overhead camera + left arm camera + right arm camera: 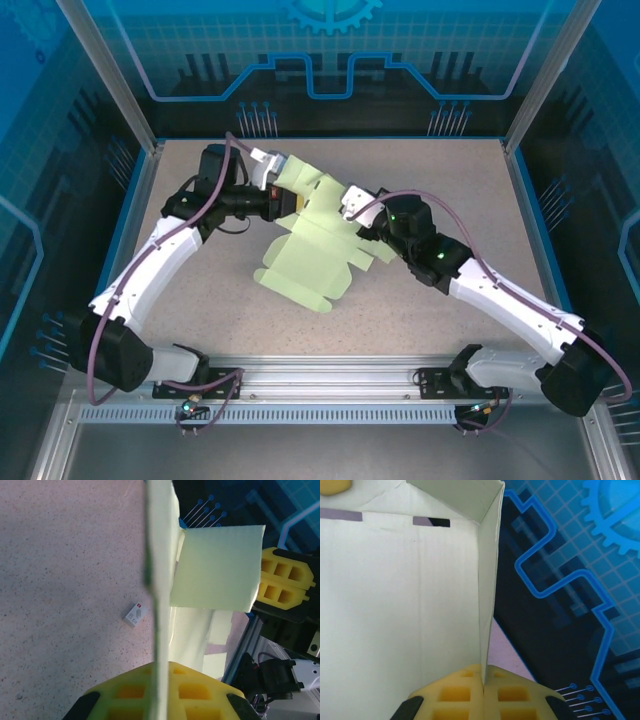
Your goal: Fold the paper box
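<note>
The paper box [312, 248] is a pale green creased die-cut sheet with flaps, lifted partly off the table in the middle. My left gripper [283, 203] is shut on its far left edge. In the left wrist view the card [161, 580] runs edge-on between the yellow pads [125, 692], with a flap [217, 567] standing out to the right. My right gripper [352, 212] is shut on the sheet's right side. In the right wrist view a card wall [487, 590] is pinched edge-on between the pads [520, 695], beside a broad panel [395, 605].
A tiny white tag [135, 615] lies on the speckled tabletop [440, 170] left of the card. Blue enclosure walls [330, 50] ring the table; a metal rail [330, 385] runs along the near edge between the arm bases.
</note>
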Controlling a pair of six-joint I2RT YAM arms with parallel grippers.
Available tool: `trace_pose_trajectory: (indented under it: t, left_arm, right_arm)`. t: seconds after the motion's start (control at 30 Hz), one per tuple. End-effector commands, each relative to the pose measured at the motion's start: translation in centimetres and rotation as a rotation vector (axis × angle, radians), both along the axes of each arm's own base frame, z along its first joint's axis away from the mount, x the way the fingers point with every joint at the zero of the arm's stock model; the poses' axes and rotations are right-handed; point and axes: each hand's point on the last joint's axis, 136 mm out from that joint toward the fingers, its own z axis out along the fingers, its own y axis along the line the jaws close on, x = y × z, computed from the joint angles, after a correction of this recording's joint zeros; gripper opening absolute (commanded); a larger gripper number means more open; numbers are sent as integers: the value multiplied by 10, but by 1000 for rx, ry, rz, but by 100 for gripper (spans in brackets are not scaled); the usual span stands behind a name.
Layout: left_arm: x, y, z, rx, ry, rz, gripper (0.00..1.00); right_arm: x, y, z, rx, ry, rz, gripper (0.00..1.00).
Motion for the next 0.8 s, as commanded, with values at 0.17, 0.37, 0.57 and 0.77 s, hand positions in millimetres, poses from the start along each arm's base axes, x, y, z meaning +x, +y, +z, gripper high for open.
trace_pose_trajectory:
  t: [0.17,0.37,0.57,0.77]
  left_arm:
    - [30,10,-77,74,99,138,12]
    - [65,26,-135,182,197,267,32]
    - [67,85,-156,363,139,566,54]
    - [-8,19,-134,115,31,318,61]
  right_arm:
    - [-37,6,-105,171,653,58,0]
    - [-23,7,-158,192,862,-5,0]
    - [4,5,-196,145,990,-85,0]
    - [20,-5,-201,124,1011,-145,0]
